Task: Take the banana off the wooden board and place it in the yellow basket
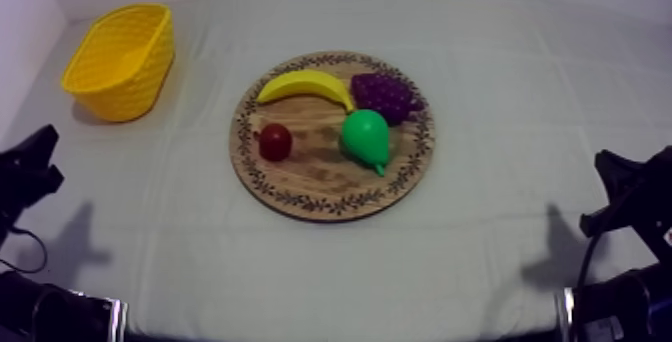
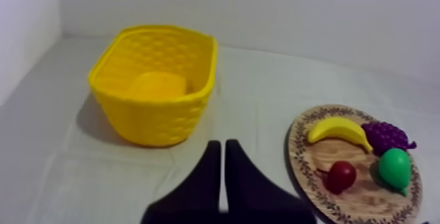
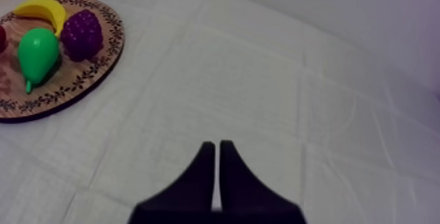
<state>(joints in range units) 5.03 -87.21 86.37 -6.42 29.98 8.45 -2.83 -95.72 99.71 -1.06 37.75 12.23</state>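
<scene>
A yellow banana [image 1: 305, 85] lies on the far side of the round wooden board [image 1: 310, 191] in the middle of the table, beside the grapes. The yellow basket [image 1: 122, 61] stands empty at the far left. My left gripper [image 1: 35, 161] is held high at the left edge, shut, with its fingers together as a narrow wedge [image 2: 219, 149] pointing between the basket [image 2: 156, 86] and the board [image 2: 302, 158]. My right gripper [image 1: 622, 181] is held high at the right edge, also shut [image 3: 216, 149], over bare cloth well to the right of the board [image 3: 98, 76]. The banana [image 2: 339, 130] [image 3: 42, 9] is untouched.
On the board also sit purple grapes [image 1: 386, 94], a green pear [image 1: 366, 138] and a small red fruit [image 1: 275, 141]. Grey-white cloth covers the table, with open room around the board and a wall close behind the basket.
</scene>
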